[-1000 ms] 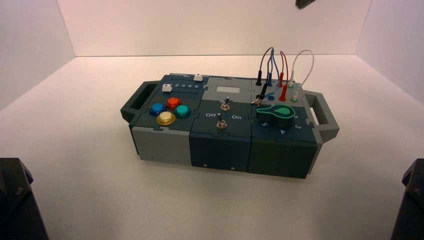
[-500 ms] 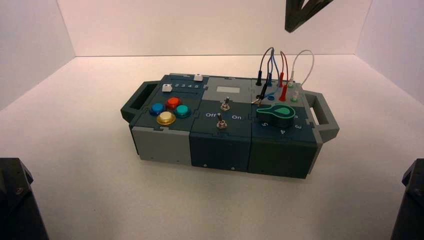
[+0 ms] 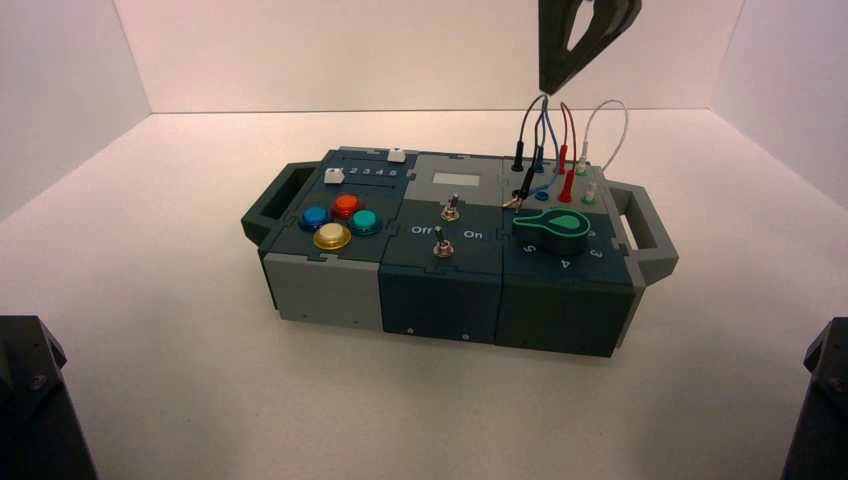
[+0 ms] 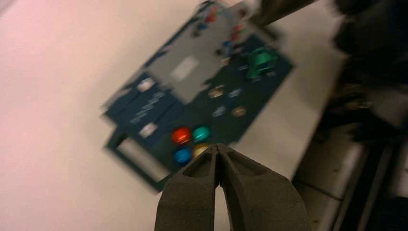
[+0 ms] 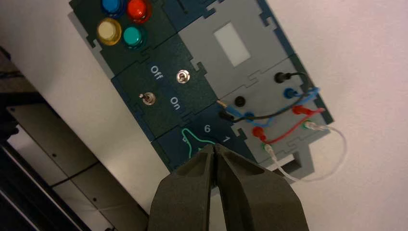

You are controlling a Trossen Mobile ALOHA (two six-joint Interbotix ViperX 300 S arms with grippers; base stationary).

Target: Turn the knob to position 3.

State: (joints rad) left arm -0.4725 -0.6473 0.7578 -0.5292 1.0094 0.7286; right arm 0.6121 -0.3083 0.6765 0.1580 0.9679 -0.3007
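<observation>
My right gripper (image 5: 214,150) is pinched shut high over the teardrop dark green knob (image 3: 553,227), so I'm worried it'll snag those looped jumper wires (image 3: 545,125) dropping in.

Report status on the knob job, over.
Right gripper shut, above the knob, no contact. Left gripper shut, held off the box. Knob untouched, not at 3. Wires close behind knob.

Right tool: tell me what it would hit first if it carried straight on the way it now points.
Probably the knob: in the right wrist view the shut right tool points at it from above, the wires lying beside. Depth is unclear.
</observation>
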